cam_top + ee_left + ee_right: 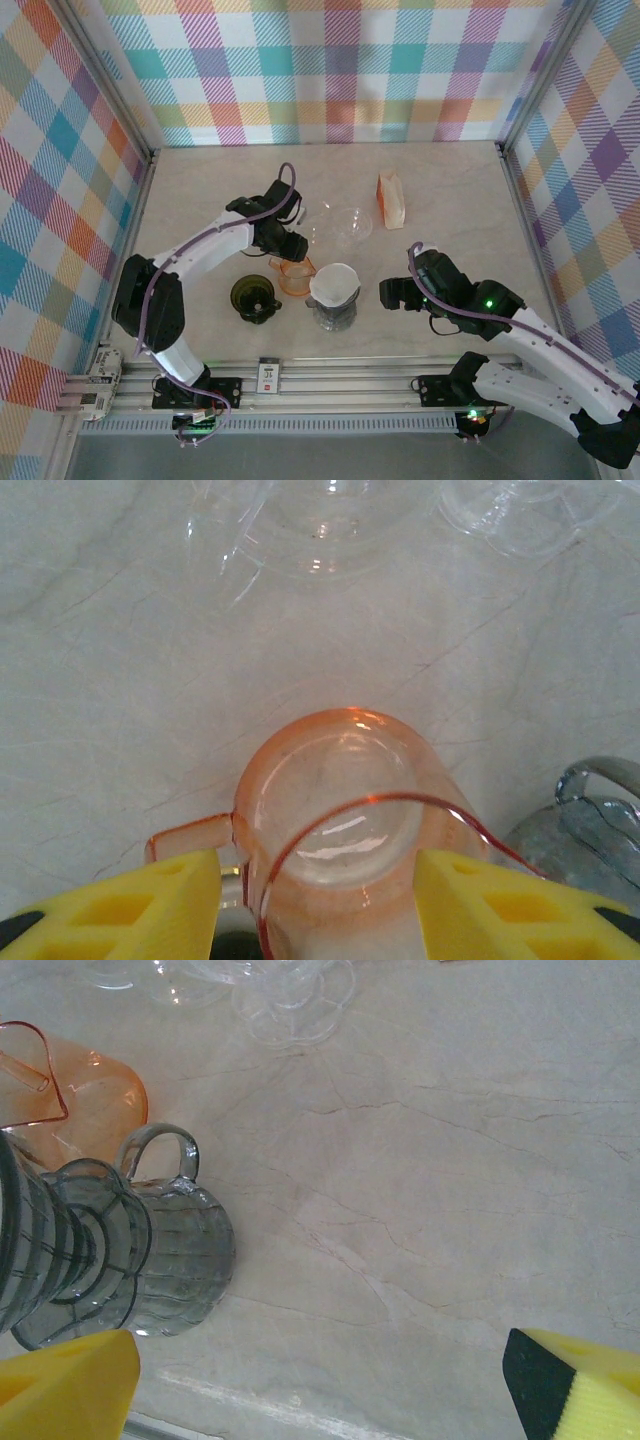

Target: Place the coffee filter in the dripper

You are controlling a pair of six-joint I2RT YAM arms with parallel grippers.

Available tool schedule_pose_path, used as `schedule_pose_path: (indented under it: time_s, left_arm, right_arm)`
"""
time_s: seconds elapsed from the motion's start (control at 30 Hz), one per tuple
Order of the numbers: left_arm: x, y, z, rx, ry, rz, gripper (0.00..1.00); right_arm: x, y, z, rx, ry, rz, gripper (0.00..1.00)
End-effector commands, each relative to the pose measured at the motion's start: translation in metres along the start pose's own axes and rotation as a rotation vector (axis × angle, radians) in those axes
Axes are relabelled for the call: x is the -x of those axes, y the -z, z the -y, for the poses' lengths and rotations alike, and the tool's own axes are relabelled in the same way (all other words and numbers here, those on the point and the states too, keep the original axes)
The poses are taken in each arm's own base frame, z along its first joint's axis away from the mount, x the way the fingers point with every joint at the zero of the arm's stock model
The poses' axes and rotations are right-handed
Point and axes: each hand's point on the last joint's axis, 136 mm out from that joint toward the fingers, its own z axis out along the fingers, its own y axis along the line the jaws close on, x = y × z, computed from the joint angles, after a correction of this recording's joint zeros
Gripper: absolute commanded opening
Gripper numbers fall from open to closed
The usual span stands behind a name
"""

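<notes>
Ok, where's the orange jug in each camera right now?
Top external: orange jug mid-table, left of the white filter.
Left wrist: orange jug bottom centre, between yellow fingers.
Right wrist: orange jug top left.
Landmark: grey glass dripper beside it, in all three.

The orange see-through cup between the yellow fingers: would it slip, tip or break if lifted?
The orange jug looks thin-walled and hollow, so it is probably light. Its glossy, curved wall may slip between the flat fingers. It seems rigid, so likely stiff, though a hard squeeze might crack it.
</notes>
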Motion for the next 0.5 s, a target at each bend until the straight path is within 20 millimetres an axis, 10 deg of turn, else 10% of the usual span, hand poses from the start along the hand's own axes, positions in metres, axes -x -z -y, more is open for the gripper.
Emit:
schedule_pose_path:
  time_s: [0.0, 0.47]
  left_arm:
    - [-0.004, 0.012, 0.000, 0.002, -0.020, -0.006, 0.50]
    - [-0.011, -0.021, -0.009, 0.046, -0.038, -0.086, 0.50]
  right_arm:
    - [-0.002, -0.002, -0.001, 0.015, -0.005, -0.001, 0.95]
    - [-0.006, 0.001, 0.002, 0.010, -0.018, -0.008, 0.95]
